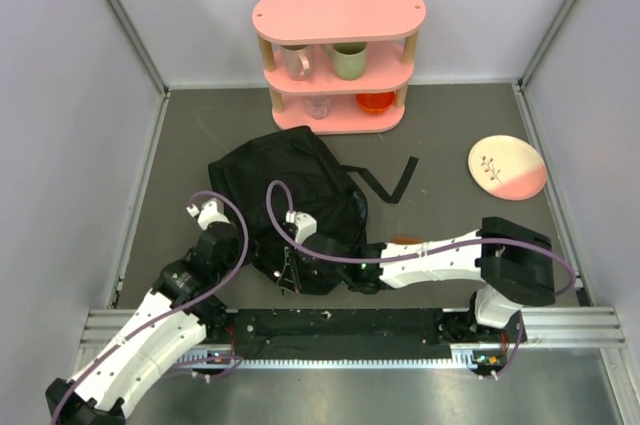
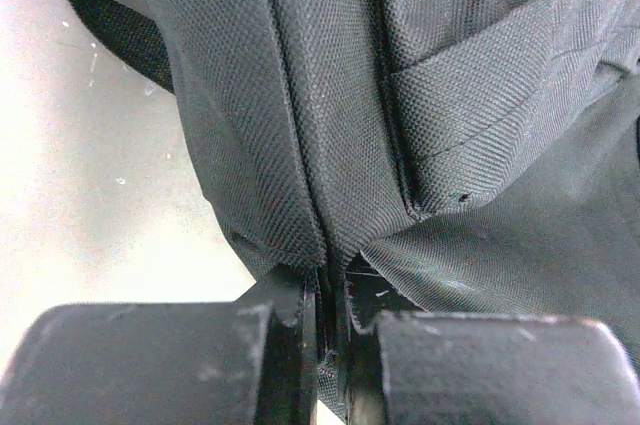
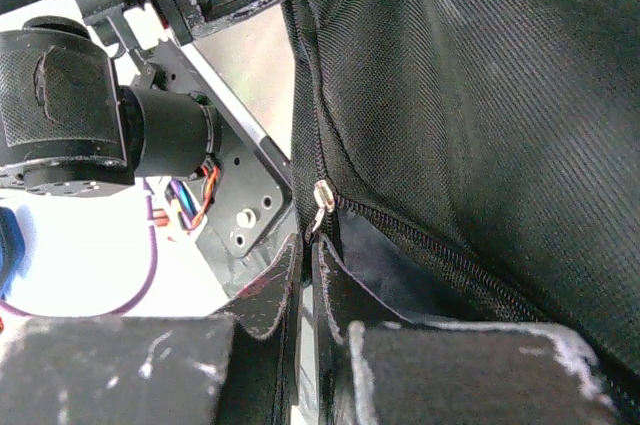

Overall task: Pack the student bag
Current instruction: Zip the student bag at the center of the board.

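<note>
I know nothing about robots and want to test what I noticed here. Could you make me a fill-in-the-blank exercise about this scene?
The left gripper and right gripper each pinch the student bag, whose fabric is ____.
The shelf behind it is coloured ____.
The plate lies on the robot's ____ side of the bag.
Missing words: black; pink; right.

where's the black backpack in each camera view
top external: backpack mid-table, in front of the pink shelf
left wrist: backpack fills the upper right, edge pinched in the left gripper
right wrist: backpack fills the right, zipper pull pinched in the right gripper
shared landmark: that near edge
</note>
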Motion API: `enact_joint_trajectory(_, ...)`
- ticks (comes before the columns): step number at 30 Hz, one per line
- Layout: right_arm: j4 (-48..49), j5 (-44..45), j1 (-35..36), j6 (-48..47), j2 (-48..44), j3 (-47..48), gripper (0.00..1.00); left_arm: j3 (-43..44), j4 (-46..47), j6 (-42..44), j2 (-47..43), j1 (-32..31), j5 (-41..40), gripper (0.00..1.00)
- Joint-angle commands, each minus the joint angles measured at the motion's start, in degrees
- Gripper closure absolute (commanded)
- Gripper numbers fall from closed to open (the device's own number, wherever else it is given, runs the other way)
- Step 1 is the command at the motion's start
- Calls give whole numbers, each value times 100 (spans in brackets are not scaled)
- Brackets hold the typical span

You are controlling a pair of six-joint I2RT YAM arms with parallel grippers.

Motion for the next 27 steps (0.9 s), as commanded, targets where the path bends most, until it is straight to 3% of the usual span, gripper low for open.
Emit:
enact_joint_trajectory(1,-118,-367,14,-255,-200,112,100,-16,773,392,85,276,210,96)
enact_joint_trajectory(3,-153,-429,23,-264,-191,156,100,-103,947,181,33,276,570,83)
enact_joint_trajectory(4,-162,-429,23,-273,-191,165,100,-208,1009,198,-2,276,781,65)
enact_joint_trajectory(5,-206,-421,23,-308,-191,183,100,-253,1045,76,-99,276,1149,56)
enact_joint_trajectory(7,-285,-342,23,-325,-191,200,100,-437,1124,-39,-204,276,1380,45)
enact_joint_trajectory(9,-390,-289,23,-413,-200,235,100,-604,1272,-276,-468,267,1635,44)
enact_joint_trajectory(11,-443,-254,23,-448,-209,227,100,-929,1414,-504,-748,259,1916,36)
enact_joint_trajectory(18,-513,-148,23,-510,-174,201,100,-1484,1221,-1024,-1251,83,2023,32)
enact_joint_trajectory(20,-513,-174,23,-519,-156,209,100,-1572,1212,-1041,-1286,74,1874,35)
enact_joint_trajectory(23,-487,-253,23,-519,-147,183,100,-1589,1658,-902,-1094,74,1715,59)
enact_joint_trajectory(24,-496,-254,23,-510,-130,192,100,-1589,1791,-831,-980,74,1715,83)
enact_joint_trajectory(25,-505,-271,14,-527,-112,183,100,-1528,1923,-717,-831,74,1454,96)
enact_joint_trajectory(27,-470,-280,23,-519,-95,174,100,-1397,2204,-287,-225,74,1268,100)
